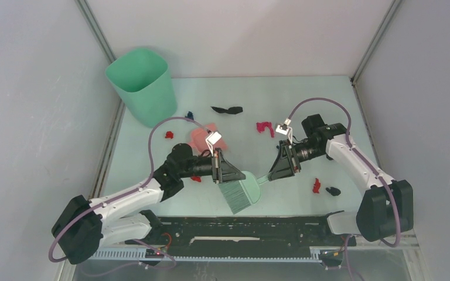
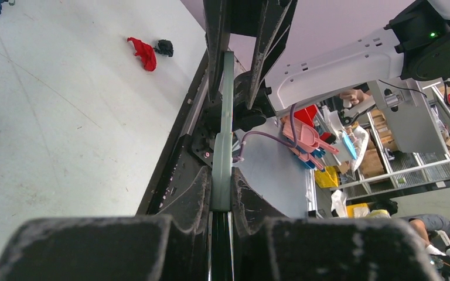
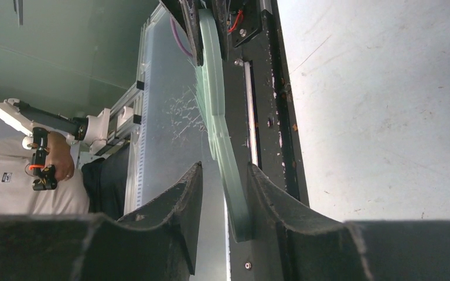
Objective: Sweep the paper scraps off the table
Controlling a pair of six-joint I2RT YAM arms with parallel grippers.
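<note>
Got the left gripper [image 2: 221, 182] clamped hard on the green hand brush [image 2: 223, 140], with both black fingers pressed flat against the thin plastic. Seen edge-on from that wrist cam, so no way to make out the bristles there. Right gripper [image 3: 224, 170] only partway parted around the handle end of the same brush. Touching one finger, visible gap at the other, so straddling rather than gripping. Finger bases cut off by the bottom edge in both wrist views. Scuffed, dusty, curved black fingers.

From above: brush head angled down toward the near edge of the table [image 1: 304, 99], pale bristles in a flat fan. Pink dustpan [image 1: 202, 137] only partly hidden behind the left arm.

Paper scraps [image 1: 264, 127] scattered across the pale mint surface, none touching the brush:
- crumpled magenta bit just past the right gripper
- long black strip further back, mid-table
- dark blue speck near the tall green bin [image 1: 143, 85]
- red bits beside the dustpan and by the left forearm
- red and black pair close together beside the right arm
</note>
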